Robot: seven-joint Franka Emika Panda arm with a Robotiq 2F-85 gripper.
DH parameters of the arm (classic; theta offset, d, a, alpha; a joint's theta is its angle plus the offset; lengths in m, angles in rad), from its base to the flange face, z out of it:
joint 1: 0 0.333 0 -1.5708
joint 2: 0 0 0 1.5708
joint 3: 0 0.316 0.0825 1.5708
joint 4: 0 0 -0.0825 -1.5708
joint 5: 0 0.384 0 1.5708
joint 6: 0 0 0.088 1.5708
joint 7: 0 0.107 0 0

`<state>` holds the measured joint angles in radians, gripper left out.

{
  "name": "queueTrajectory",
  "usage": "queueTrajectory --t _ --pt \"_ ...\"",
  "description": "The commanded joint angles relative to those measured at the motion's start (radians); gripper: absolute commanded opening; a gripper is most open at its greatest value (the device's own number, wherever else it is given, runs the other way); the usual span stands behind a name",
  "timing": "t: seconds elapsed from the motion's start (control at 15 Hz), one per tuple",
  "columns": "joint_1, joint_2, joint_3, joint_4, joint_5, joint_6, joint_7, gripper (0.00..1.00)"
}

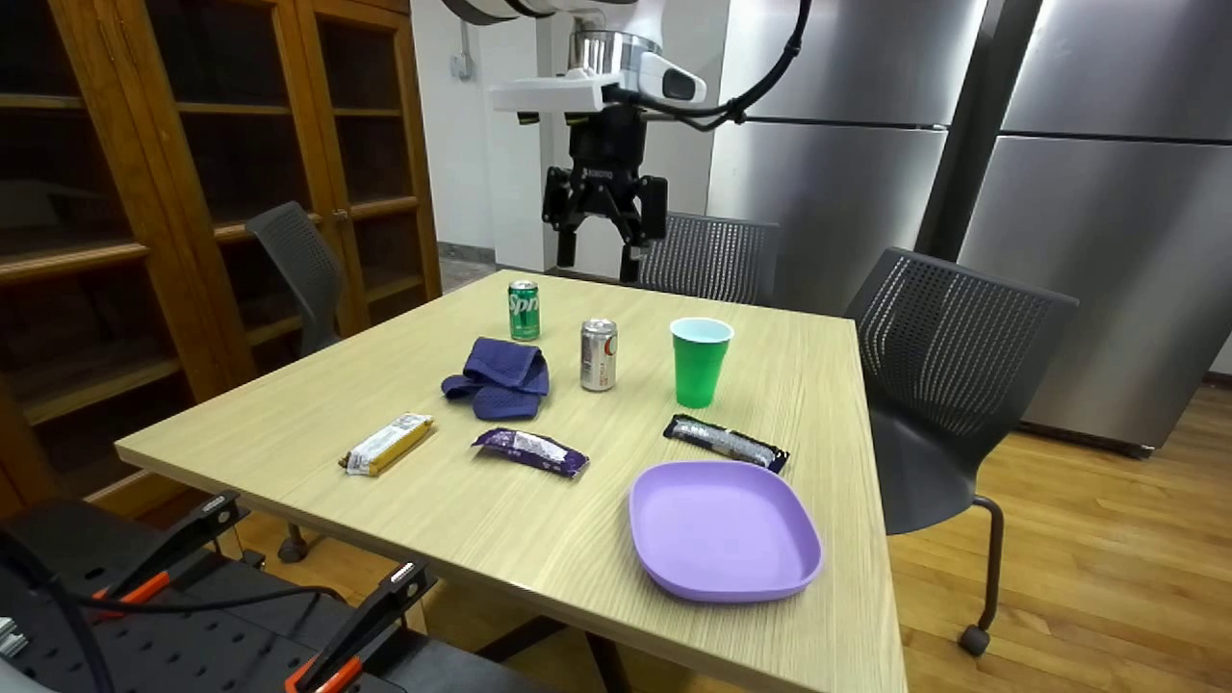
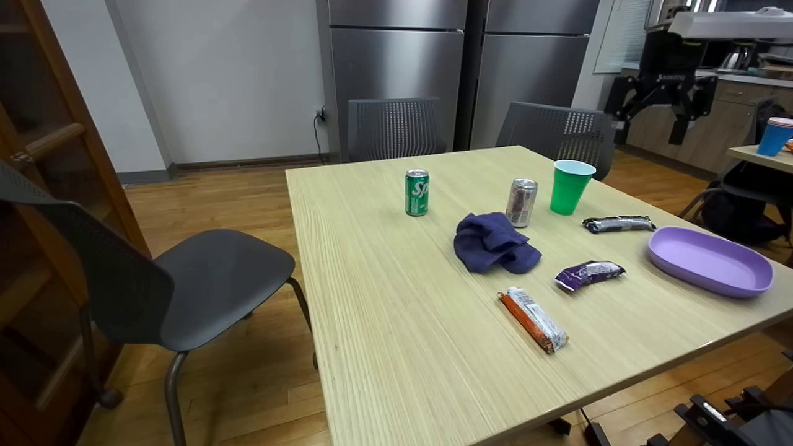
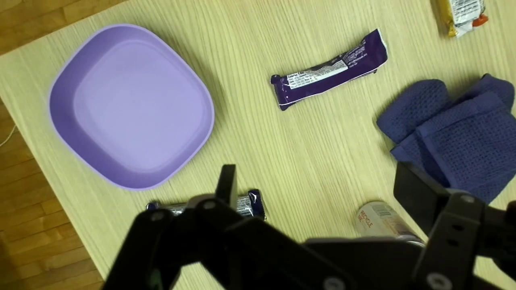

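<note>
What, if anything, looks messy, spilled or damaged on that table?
Only the navy cloth stands out mildly: it lies bunched near the silver soda can, neither spread flat nor neatly folded. I see no spill or damage; that can, the Sprite can and green cup stand upright, and the open gripper above holds nothing.

Black hand (image 1: 598,258), silver can (image 1: 598,356), green cup (image 1: 698,371), navy cloth (image 1: 508,373)

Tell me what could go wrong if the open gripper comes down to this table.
The upright silver metal can stands close to the crumpled navy cloth, so the gripper, reaching for the cloth, might knock the can over.
The tall green plastic cup stands upright and could tip if brushed.
The black-and-silver wrapped bar lies close beside the shallow purple dish; going for the bar might nudge the dish.
</note>
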<state>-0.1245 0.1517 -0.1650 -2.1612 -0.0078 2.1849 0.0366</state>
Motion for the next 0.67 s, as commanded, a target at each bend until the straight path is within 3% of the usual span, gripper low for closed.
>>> queueTrajectory --t 0.0,0.6 --pt "-0.026 0.054 -0.006 0.053 0.025 -0.003 0.014 1.0" --pt "-0.056 0.166 -0.049 0.127 0.016 0.03 0.112 1.0"
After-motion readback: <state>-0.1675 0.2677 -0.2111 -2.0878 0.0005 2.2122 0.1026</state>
